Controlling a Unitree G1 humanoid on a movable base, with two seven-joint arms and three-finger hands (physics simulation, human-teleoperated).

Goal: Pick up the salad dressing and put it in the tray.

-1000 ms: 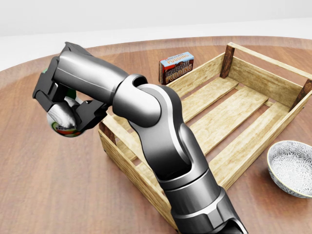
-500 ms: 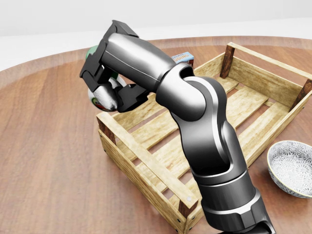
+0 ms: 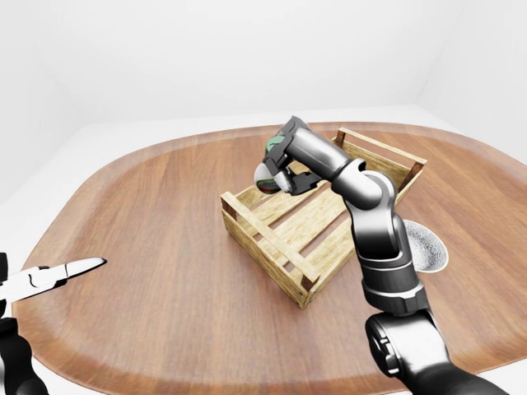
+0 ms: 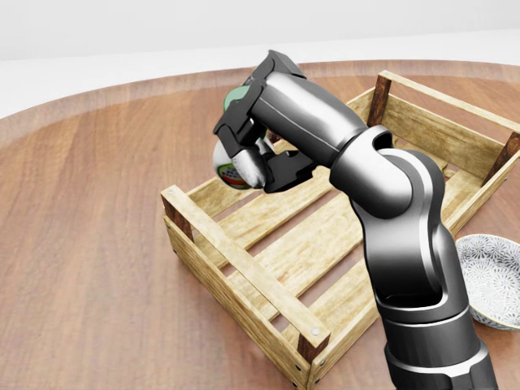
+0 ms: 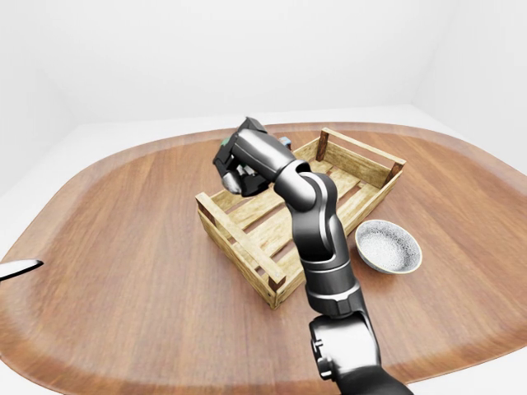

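Observation:
My right hand is shut on the salad dressing bottle, a pale bottle with a green cap and a red and green label. It holds the bottle above the left end of the wooden slatted tray, over the tray's far left corner. The bottle is mostly hidden by the fingers. My left hand shows at the left edge of the left-eye view, low over the table, open and empty.
A patterned grey bowl stands on the table right of the tray. A pudding box is almost wholly hidden behind my right forearm. The round wooden table spreads around the tray.
My right hand has carried the bottle to the right and up, from left of the tray to above its left end. The pudding box has become hidden behind the arm.

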